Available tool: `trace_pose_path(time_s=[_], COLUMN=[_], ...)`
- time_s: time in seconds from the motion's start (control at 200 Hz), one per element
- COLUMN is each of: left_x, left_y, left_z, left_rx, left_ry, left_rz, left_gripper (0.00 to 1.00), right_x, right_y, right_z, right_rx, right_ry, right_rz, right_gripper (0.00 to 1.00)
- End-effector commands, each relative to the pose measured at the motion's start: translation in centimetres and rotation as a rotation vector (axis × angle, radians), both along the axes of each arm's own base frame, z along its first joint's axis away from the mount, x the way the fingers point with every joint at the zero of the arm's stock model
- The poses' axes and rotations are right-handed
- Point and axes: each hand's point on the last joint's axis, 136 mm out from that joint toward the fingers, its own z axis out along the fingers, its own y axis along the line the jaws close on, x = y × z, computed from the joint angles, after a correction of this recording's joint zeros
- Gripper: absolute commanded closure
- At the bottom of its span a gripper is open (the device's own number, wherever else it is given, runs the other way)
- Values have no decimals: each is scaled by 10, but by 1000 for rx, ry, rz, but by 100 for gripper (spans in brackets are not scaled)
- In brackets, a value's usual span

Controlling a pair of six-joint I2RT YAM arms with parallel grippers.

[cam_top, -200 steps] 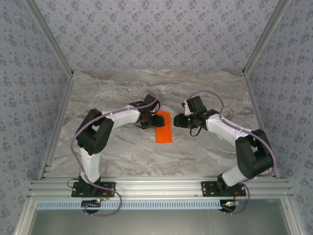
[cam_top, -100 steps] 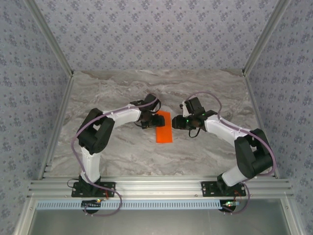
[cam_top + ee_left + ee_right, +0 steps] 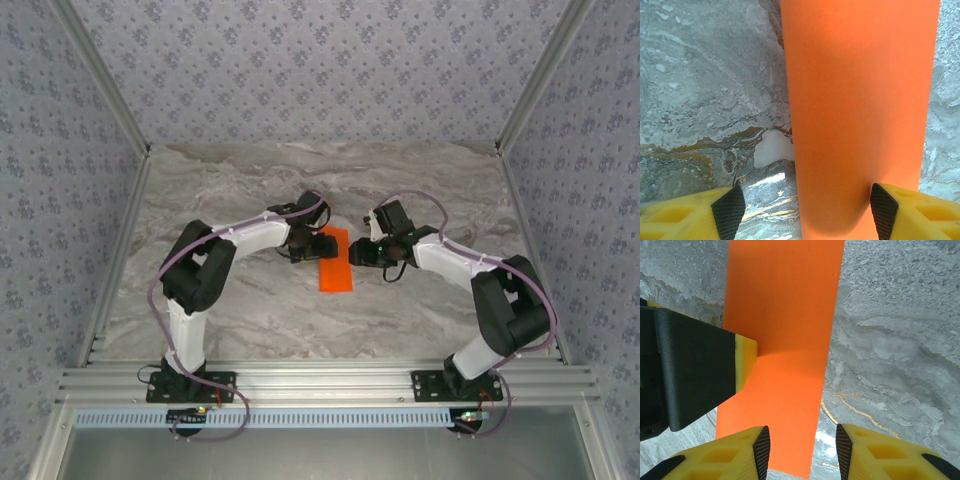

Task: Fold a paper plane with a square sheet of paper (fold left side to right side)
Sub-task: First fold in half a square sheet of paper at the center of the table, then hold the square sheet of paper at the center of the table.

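The square sheet of paper (image 3: 336, 262) lies flat on the marble table as a narrow orange-red rectangle, its long side running away from the arms. A paper plane is out of view. My left gripper (image 3: 308, 246) is at the sheet's far left edge, open. In the left wrist view the sheet (image 3: 855, 100) runs under one pad (image 3: 883, 212), while the other pad is over bare table. My right gripper (image 3: 362, 252) is open low over the sheet's right edge. In the right wrist view that edge of the sheet (image 3: 785, 315) passes between the open gripper (image 3: 802, 452) fingers.
The marble table (image 3: 250, 190) is bounded by aluminium rails, with patterned walls on three sides. The left gripper's black and yellow finger (image 3: 745, 360) rests at the sheet's left side in the right wrist view. Both arm bases stand at the near edge.
The right gripper has moved left, closer to the sheet's right edge. The left gripper and the sheet have hardly moved.
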Motion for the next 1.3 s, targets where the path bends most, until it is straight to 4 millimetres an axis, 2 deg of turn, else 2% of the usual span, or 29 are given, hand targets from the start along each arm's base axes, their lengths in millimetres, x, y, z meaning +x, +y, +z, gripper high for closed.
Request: trace_pose_path(time_s=[0.0, 0.4, 0.53, 0.72, 0.799, 0.989, 1.294], left_x=[-20, -20, -20, -20, -20, -20, -19], left_y=[-9, -9, -9, -8, -8, -7, -9], left_z=[-50, -50, -50, -51, -50, -50, -42], left_rx=[24, 25, 26, 29, 30, 30, 17], left_ry=[79, 80, 80, 79, 76, 78, 61], left_rz=[-57, -56, -56, -55, -54, -53, -55], left_gripper=[28, 27, 27, 27, 27, 27, 27], right_x=[-2, 0, 6, 16, 20, 20, 6], right_y=[6, 14, 19, 27, 29, 27, 13], right_z=[-2, -5, -8, -16, -22, -37, -69], right_rx=[18, 57, 80, 92, 89, 57, -42], right_ry=[16, 31, 34, 46, 58, 89, 172], right_rz=[6, 7, -4, -8, -6, -11, -13], right_gripper=[58, 60, 68, 87, 92, 94, 94])
